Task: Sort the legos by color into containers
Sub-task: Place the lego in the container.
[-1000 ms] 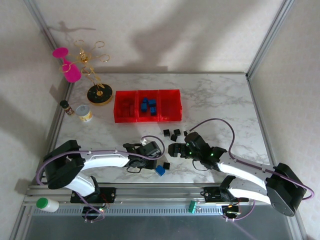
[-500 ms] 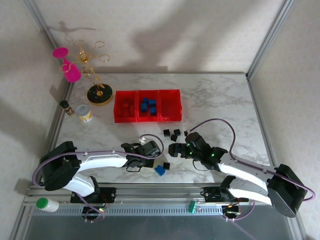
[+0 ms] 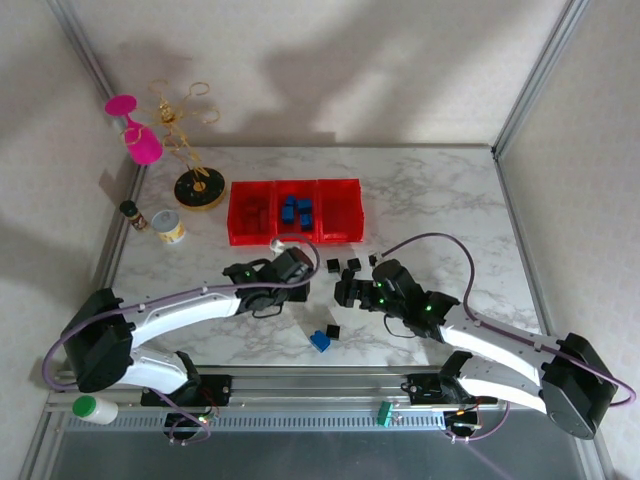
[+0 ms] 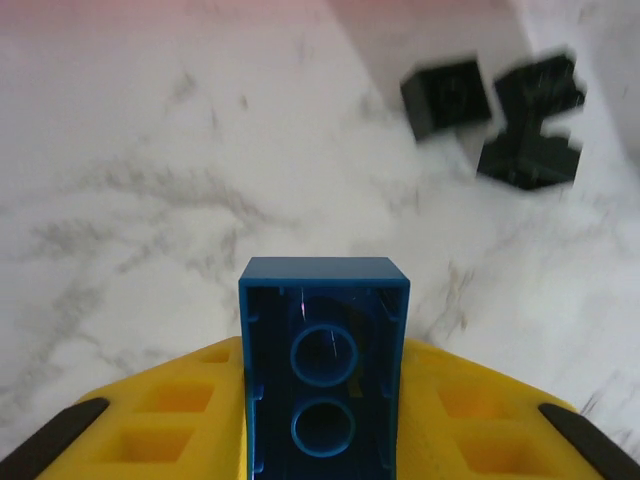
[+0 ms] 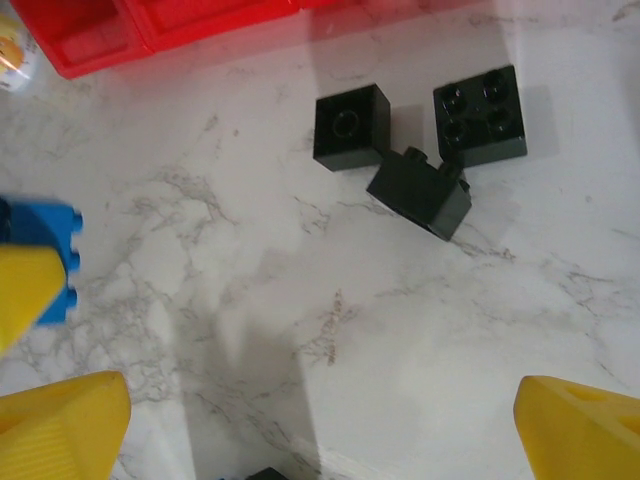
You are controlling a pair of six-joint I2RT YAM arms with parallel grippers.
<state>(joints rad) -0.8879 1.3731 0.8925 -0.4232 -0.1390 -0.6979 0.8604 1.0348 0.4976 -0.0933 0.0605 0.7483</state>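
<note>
text: none legible — labels: none | brands: none | numbers: none

Marble table (image 3: 420, 200), red bins (image 3: 340, 222), loose black bricks (image 3: 333, 265), blue brick (image 3: 320, 341), tin can (image 3: 170, 227)

The table (image 3: 430, 200) is white marble with grey veins, and the bins (image 3: 340, 237) are bright red. One blue brick (image 4: 323, 365) shows against the yellow pads (image 4: 170, 420) of the left gripper; three black bricks (image 5: 418, 190) lie on the marble.
</note>
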